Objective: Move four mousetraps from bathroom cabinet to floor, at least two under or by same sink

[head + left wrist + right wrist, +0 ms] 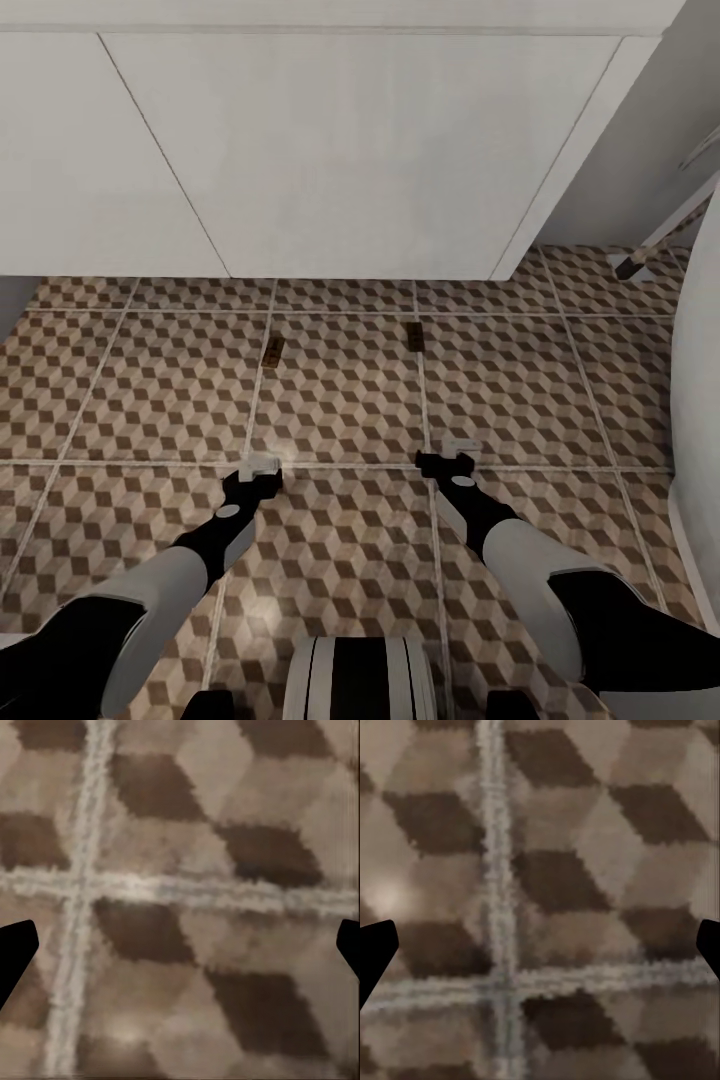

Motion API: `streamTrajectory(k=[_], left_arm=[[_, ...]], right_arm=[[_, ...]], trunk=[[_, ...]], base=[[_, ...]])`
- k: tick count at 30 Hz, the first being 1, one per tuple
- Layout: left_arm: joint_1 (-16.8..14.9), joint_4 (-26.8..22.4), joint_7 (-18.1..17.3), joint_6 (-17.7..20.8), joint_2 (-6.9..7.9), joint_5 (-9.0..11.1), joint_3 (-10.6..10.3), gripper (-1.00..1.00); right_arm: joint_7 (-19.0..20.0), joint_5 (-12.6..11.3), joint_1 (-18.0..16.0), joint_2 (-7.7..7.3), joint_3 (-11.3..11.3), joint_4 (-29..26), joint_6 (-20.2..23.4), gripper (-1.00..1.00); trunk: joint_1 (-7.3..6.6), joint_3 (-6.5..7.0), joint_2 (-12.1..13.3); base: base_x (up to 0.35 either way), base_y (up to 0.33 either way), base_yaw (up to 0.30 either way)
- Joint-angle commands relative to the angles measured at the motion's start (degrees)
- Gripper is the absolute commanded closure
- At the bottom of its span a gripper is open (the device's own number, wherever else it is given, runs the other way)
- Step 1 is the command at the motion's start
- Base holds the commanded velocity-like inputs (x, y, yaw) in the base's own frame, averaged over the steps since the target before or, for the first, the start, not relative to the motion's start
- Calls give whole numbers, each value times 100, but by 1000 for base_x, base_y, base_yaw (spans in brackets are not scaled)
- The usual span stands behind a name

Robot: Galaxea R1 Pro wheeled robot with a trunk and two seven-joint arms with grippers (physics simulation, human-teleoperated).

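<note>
Two mousetraps, one (pixel 272 351) centre-left, one (pixel 415 337) centre-right, lie on my floor (pixel 340 400); both grippers, left (pixel 262 466) and right (pixel 458 450), hover spread, empty.

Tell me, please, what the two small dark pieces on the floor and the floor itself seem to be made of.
The left mousetrap and the right mousetrap look like brown wood, matte; they are too small to show any metal part. The bathroom floor looks like glazed ceramic tile: pale grout lines, a printed cube pattern, and a soft shine near the left gripper.
</note>
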Motion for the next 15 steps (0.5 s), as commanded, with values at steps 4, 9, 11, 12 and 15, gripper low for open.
streamTrajectory(k=[4,9,11,12,15], left_arm=[[-3,22,22,-19,-67,56,-72,-100],[-3,41,22,-12,-145,59,-90,-100],[-3,43,23,-11,-165,59,-96,-100],[-3,43,23,-11,-165,59,-96,-100],[-3,45,23,-9,-179,59,-100,-100]], right_arm=[[-68,-34,-3,0,26,4,-15,-100],[-98,-41,-3,3,23,3,-13,-100],[-105,-46,-3,5,23,3,-12,-100],[-105,-46,-3,5,23,3,-12,-100],[-113,-51,-3,7,22,3,-16,-100]], trunk=[[-1,-3,-1],[-1,-3,-1],[-1,-3,-1],[-1,-3,-1],[-1,-3,-1]], base=[[0,0,0],[0,0,0],[0,0,0],[0,0,0],[0,0,0]])
